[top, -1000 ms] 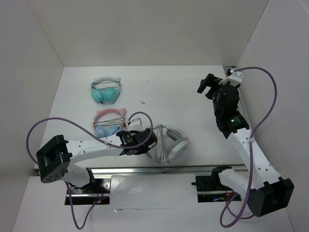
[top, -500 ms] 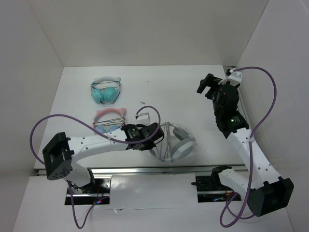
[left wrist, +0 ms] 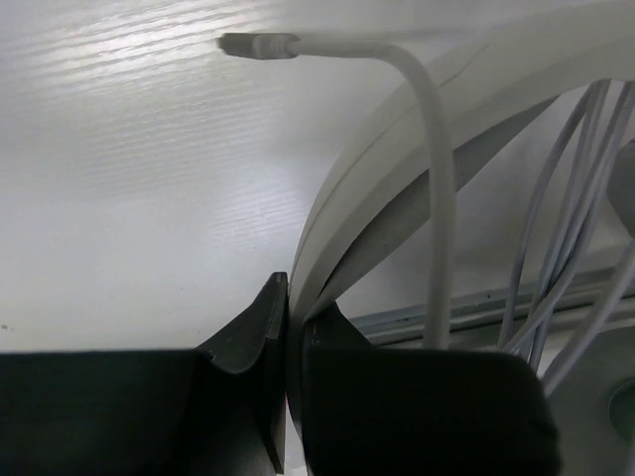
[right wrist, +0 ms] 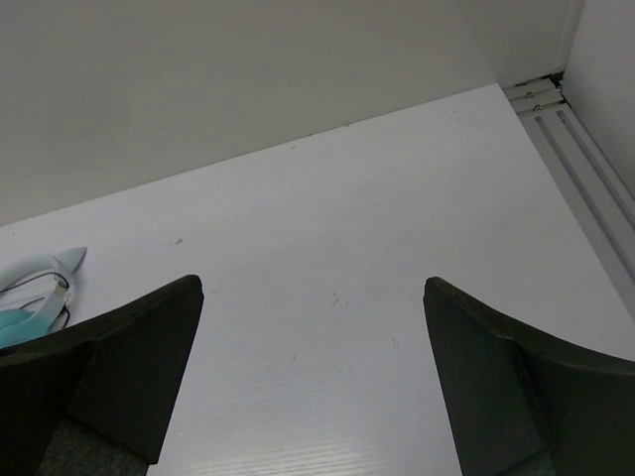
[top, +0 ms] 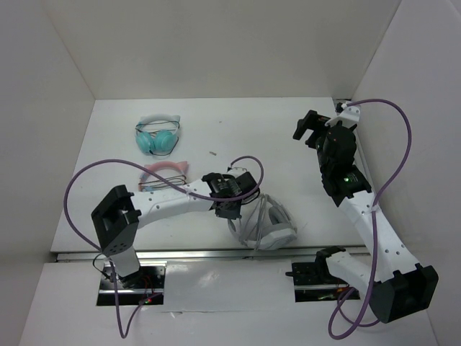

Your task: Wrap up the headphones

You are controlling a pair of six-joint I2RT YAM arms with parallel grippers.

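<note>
Headphones (top: 265, 225), grey-white pair, sit at near edge of table (top: 274, 144), just beside the metal rail (top: 187, 253), approx btw the two arm bases. Thin cable (top: 248, 225) crosses the band & cups in several loops.

L gripper (top: 230, 210) is at the pair's left side, touching it. Wrist view: jaws together on the rim of the headband (left wrist: 397, 159), dark fingers (left wrist: 248, 337) pinching the thin edge w/ no gap showing. In the same view several cable strands (left wrist: 556, 228) run across the band's inner side at right. One thicker strand arcs over the band and ends in a plug (left wrist: 258, 45), loose against the table, nothing holding it.

R gripper (top: 306, 130) is well apart from the pair, at far right of table twd the back corner and raised off the surface. Its jaws are wide apart w/ nothing btw them; bare tabletop shows past its fingers (right wrist: 119, 367), w/ part of the teal headphones at the view's left edge.

Teal headphones (top: 157, 135) lie at back left. Pink-banded pair (top: 164, 171) lies nearer, partly hidden by the L arm. Small dark bit (top: 213, 152) mid-table, too small to ID.
</note>
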